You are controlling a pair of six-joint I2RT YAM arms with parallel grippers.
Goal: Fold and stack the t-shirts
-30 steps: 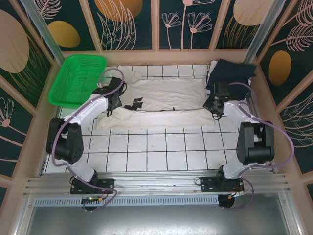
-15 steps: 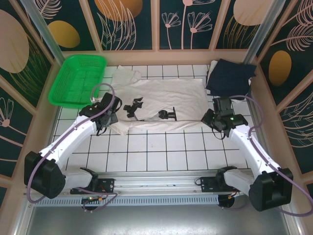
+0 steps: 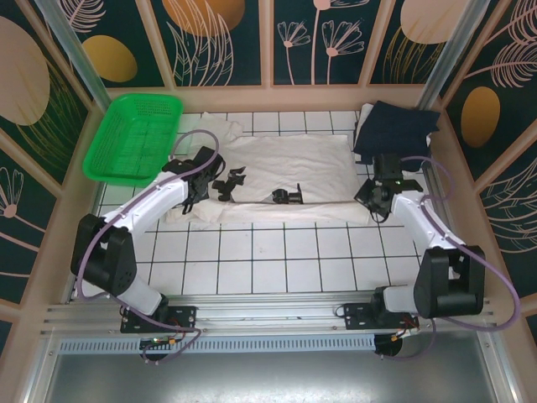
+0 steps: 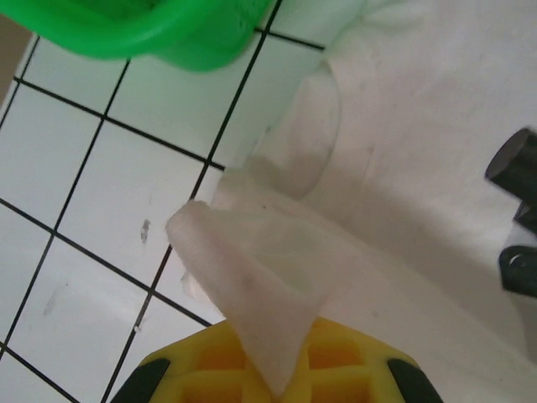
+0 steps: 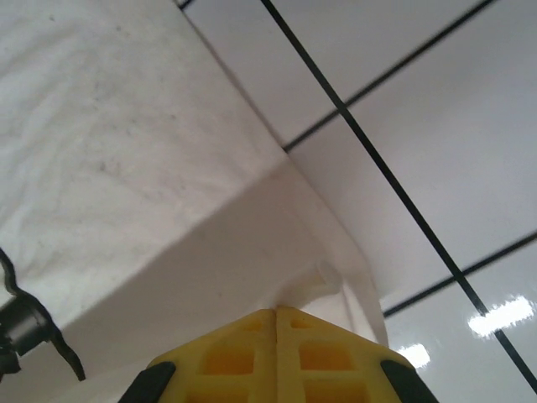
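The cream t-shirt (image 3: pixel 310 159) lies spread across the back middle of the tiled table, with black print (image 3: pixel 228 183) on it. My left gripper (image 3: pixel 200 191) is shut on its near-left corner; in the left wrist view a flap of cream cloth (image 4: pixel 252 285) runs down into the yellow jaws of the gripper (image 4: pixel 273 388). At the near-right corner, my right gripper (image 3: pixel 369 200) is shut on the hem; the right wrist view has the cream cloth (image 5: pixel 126 126) pinched at the closed gripper tip (image 5: pixel 277 312). The navy t-shirt (image 3: pixel 394 130) lies bunched at the back right.
A green mesh basket (image 3: pixel 134 134) sits tilted at the back left, its rim (image 4: pixel 168 34) close to the shirt's left side. Wooden walls enclose the table on three sides. White tiles (image 3: pixel 268 252) stretch between the shirt and the arm bases.
Both arms have changed posture, their elbows swinging out and back in. Both grippers stay closed on the cream t-shirt's near edge, which has shifted slightly toward the back.
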